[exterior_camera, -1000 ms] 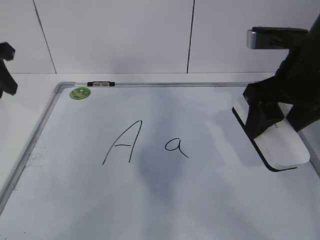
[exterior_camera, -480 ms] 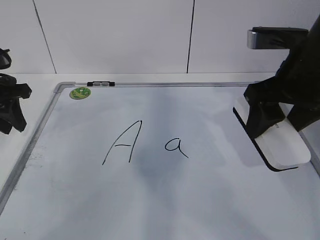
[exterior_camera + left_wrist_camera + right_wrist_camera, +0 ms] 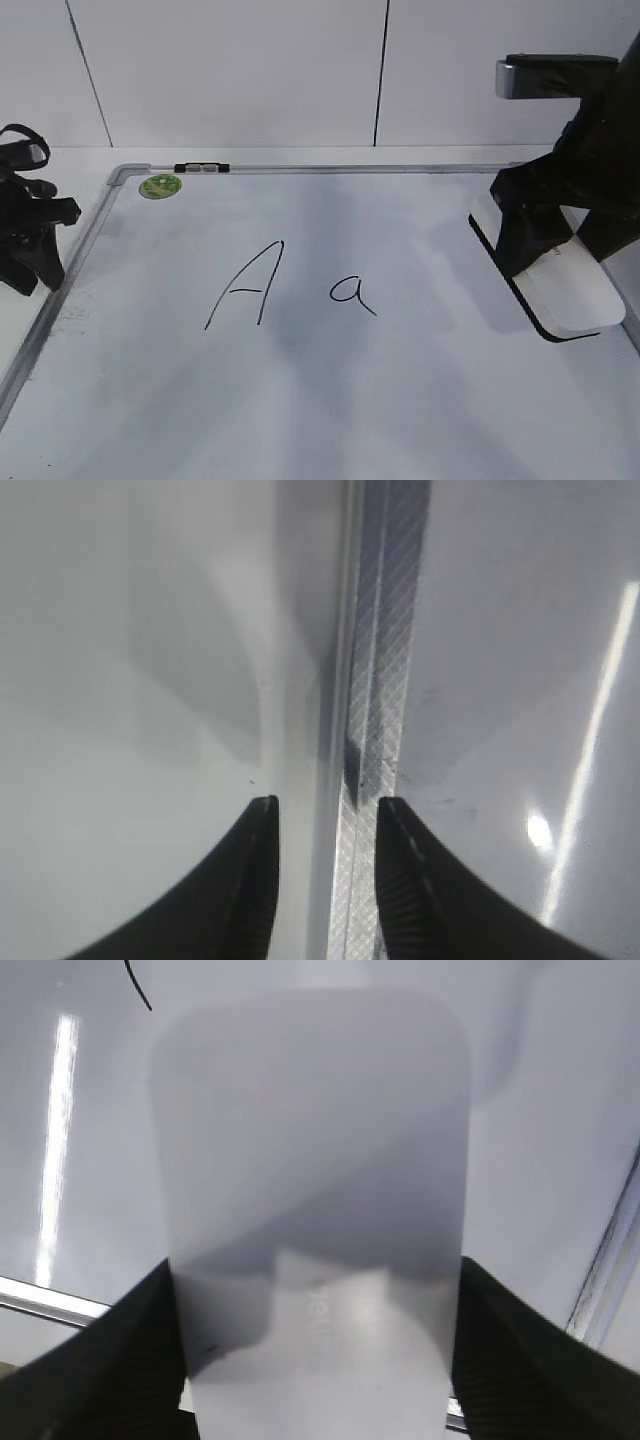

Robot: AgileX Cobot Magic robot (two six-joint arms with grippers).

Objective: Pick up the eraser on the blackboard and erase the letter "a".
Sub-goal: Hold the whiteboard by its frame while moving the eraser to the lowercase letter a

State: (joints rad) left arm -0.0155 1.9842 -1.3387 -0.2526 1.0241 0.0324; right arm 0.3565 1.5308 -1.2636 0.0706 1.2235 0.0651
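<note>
The eraser, a white rounded block with a thin black base, is at the right side of the blackboard. My right gripper is shut on its sides. In the right wrist view the eraser fills the space between the two fingers of the right gripper. The letter "a" is near the board's middle, well to the left of the eraser. My left gripper is by the board's left frame. In the left wrist view the left gripper is open and empty, its fingers straddling the frame.
A taller capital "A" stands just left of the "a". A green round sticker sits at the board's far left corner. A small black and white clip lies on the far frame. A white wall rises behind the board.
My left arm has come in from the left edge and down towards the board's left frame. My right gripper and the eraser have hardly moved.
</note>
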